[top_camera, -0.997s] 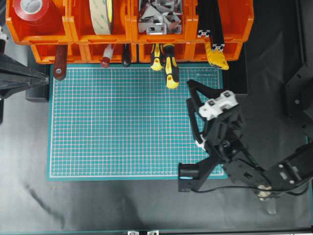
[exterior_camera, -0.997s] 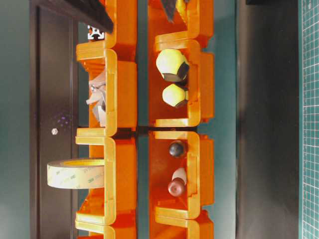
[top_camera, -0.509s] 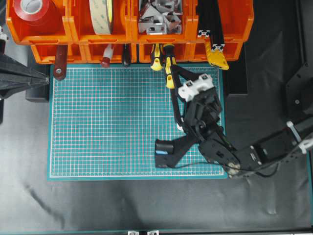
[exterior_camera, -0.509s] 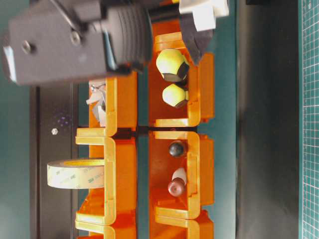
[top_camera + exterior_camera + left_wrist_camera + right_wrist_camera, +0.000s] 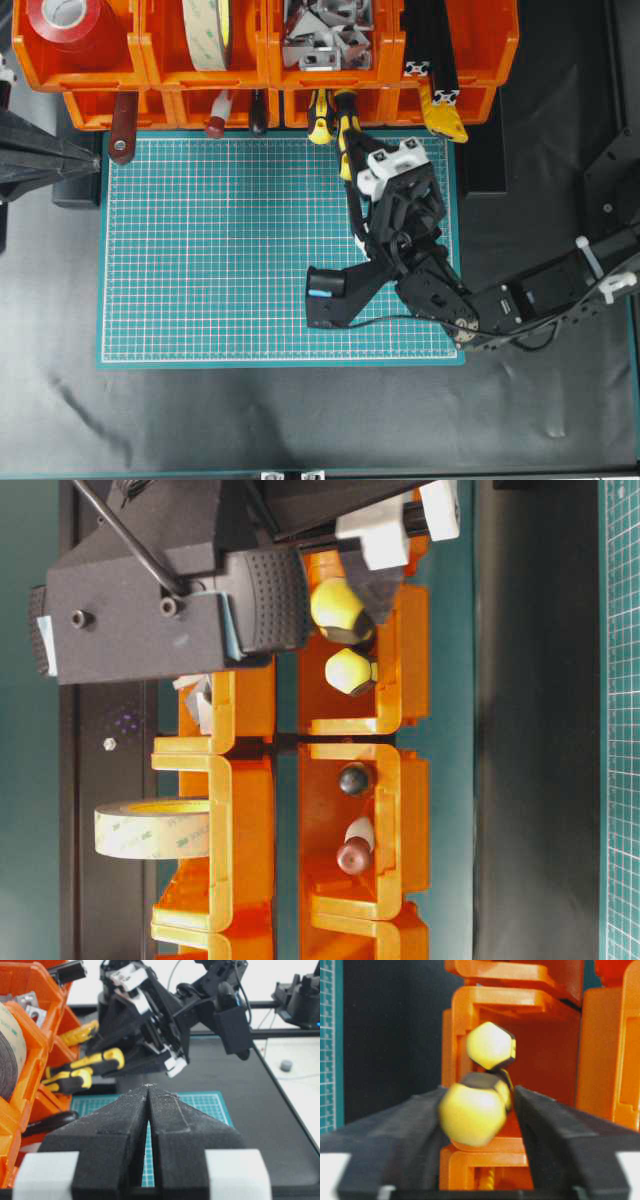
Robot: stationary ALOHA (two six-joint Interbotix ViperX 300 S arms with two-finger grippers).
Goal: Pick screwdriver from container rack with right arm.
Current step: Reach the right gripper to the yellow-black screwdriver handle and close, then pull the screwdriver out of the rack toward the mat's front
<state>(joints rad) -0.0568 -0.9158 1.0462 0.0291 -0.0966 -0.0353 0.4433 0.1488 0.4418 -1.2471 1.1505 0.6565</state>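
Right tool (image 5: 480, 1110) straddles the screwdriver (image 5: 472, 1112) handle sticking out of the container rack (image 5: 540, 1050), jaws part-closed with grip unconfirmed; the stubbier screwdriver (image 5: 491, 1045) just beyond could snag or be dragged out on pull.

Two yellow-and-black handles (image 5: 345, 125) jut from the orange rack (image 5: 265, 60), alongside two tape rolls (image 5: 62, 20) and three darker-handled tools (image 5: 123, 125).

Even, bright light falls from above with only soft shadows. In the right wrist view the near yellow handle (image 5: 472, 1115) is blurred, and the orange bins (image 5: 540, 1045) behind are sharp. The left wrist view's background is blown out white.
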